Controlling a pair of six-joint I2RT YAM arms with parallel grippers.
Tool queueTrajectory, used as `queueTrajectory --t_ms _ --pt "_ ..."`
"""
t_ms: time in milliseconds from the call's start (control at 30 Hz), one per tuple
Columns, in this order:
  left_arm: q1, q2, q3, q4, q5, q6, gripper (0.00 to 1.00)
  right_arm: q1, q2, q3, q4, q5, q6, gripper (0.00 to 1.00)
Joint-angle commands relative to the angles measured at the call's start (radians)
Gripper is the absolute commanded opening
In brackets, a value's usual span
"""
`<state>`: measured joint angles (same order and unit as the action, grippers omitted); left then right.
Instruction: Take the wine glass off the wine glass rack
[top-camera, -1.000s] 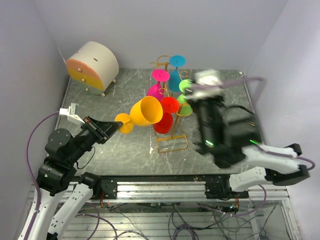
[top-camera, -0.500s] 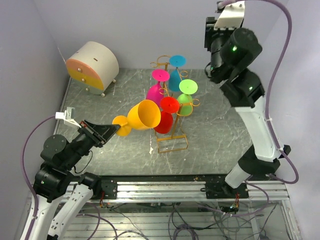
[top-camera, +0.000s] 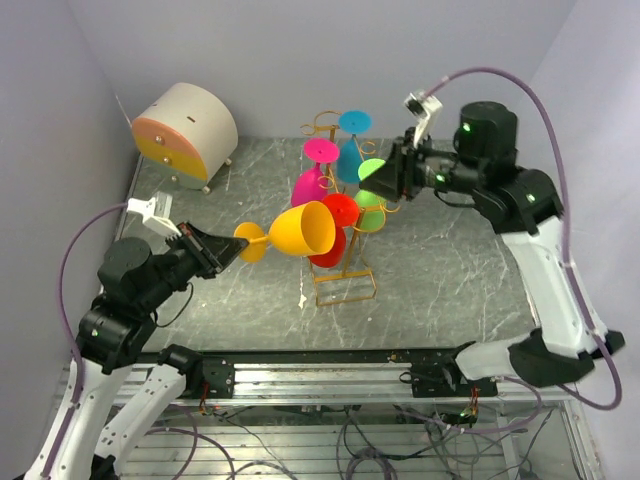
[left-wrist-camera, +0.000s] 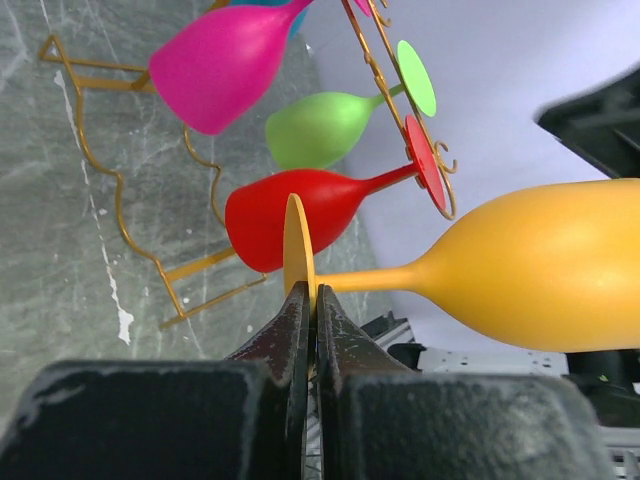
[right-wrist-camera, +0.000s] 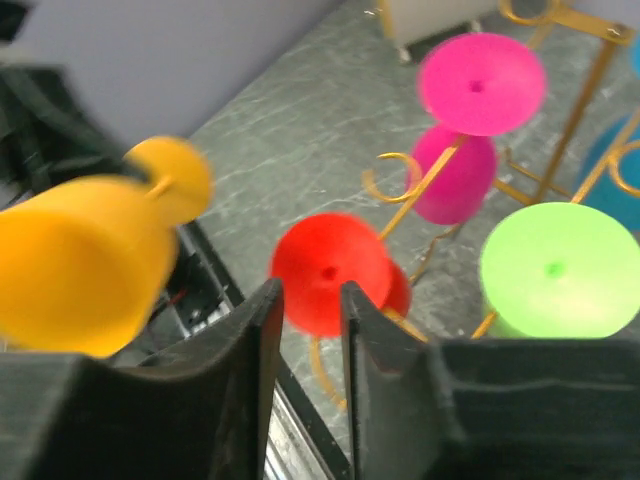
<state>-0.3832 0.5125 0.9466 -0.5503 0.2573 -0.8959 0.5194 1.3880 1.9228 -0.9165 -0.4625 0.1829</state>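
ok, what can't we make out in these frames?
- Right wrist view: motion blur, so the gap between the right fingers and the red glass foot can't be judged. The orange wine glass is cut by the left edge.
- Left wrist view: the orange wine glass rim lies beyond the right edge, and the left fingers hide the foot's lower rim.
- Top view: the blue glass bowl is partly behind the green glass.

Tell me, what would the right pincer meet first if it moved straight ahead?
Probably the round foot of the red plastic wine glass on the golden wire rack; depth is unclear.
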Motion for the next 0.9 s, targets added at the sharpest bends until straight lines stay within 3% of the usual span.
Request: queueTrajectory --t_ms 0,167,733,867 --pt "0.003 0.072 0.082 0.021 0.044 0.125 0.07 0.026 -0.144 -0.04 0.019 -0.191 0.039 0.35" --pt "0.003 0.14 0.127 0.042 0.071 0.154 0.07 0.039 -0.159 -0.097 0.038 -0.24 0.035 0.45" --pt "0.003 0.212 0.222 0.05 0.092 0.157 0.07 0.186 -0.067 -0.067 0.096 -0.076 0.037 0.47" --pt "0.003 0.217 0.233 0.041 0.095 0.167 0.07 0.192 -0.079 -0.054 0.086 0.042 0.044 0.47"
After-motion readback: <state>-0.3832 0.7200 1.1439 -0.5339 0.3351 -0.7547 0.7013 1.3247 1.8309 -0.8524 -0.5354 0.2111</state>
